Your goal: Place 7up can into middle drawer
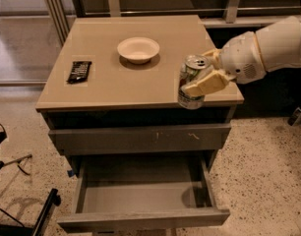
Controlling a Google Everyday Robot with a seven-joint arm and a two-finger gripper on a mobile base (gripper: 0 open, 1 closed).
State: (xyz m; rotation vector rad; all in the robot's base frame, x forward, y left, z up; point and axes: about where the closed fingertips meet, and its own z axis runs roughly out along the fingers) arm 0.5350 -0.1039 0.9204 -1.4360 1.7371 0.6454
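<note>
The 7up can [191, 77], whitish-silver with green print, is held slightly tilted in the air over the front right edge of the tan cabinet top [116, 85]. My gripper [205, 73] reaches in from the right on a white arm and is shut on the can, with one cream finger [205, 84] across its front. Below, the middle drawer [143, 198] stands pulled out, its grey floor bare. The can is above and a little behind the drawer's right part.
A white bowl [138, 49] sits at the back centre of the top. A black remote-like object [78, 71] lies at the left. A shut grey drawer front with pale scratches [140, 138] is above the open drawer. Black stand legs [42, 218] lie on the speckled floor at left.
</note>
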